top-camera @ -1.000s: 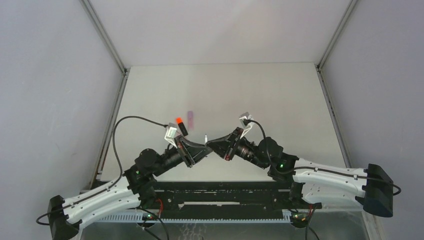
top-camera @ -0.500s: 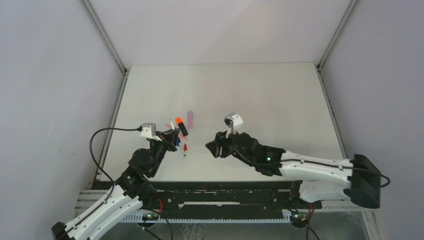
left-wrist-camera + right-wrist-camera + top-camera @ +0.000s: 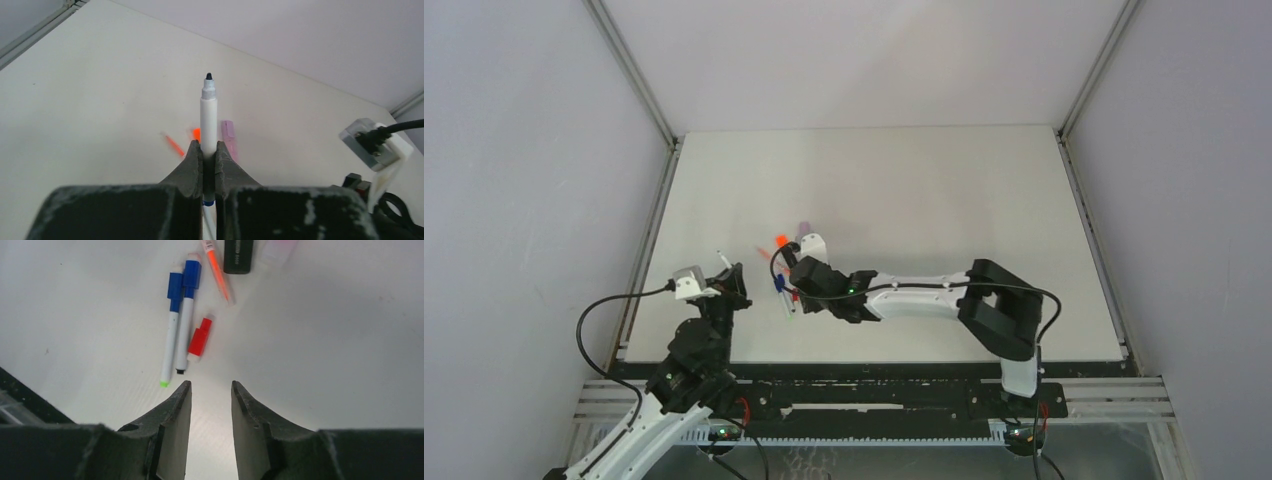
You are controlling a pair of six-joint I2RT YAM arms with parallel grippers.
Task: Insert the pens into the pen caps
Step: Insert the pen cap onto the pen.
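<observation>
The left pincer [image 3: 209, 156] is closed on a white pen [image 3: 208, 112] and grips it low on the barrel. This pen has no cap. Its dark tip points away from the wrist camera, and a blue band shows on it just below the fingers. In the top view this pincer is near the left edge of the bench [image 3: 944, 190], apart from the other pens.

The right pincer [image 3: 211, 390] has a narrow gap between its fingers and nothing is in the gap. In the top view the right arm is stretched across to the left, so this pincer is above the group of pens. It does not touch the bench.

Just beyond its fingertips two thin white pens lie side by side, almost touching. One has a green tip [image 3: 170, 335] and the other a black tip [image 3: 184, 325], and each has a blue part at its far end. A short red piece [image 3: 200, 338] lies just to the right of them; I cannot tell if it is a cap or a small pen. Farther away lie a thin orange pen [image 3: 220, 272], a black highlighter [image 3: 238, 255] cut off by the edge of the picture, and a pale lilac thing [image 3: 277, 249], which is blurred.
</observation>
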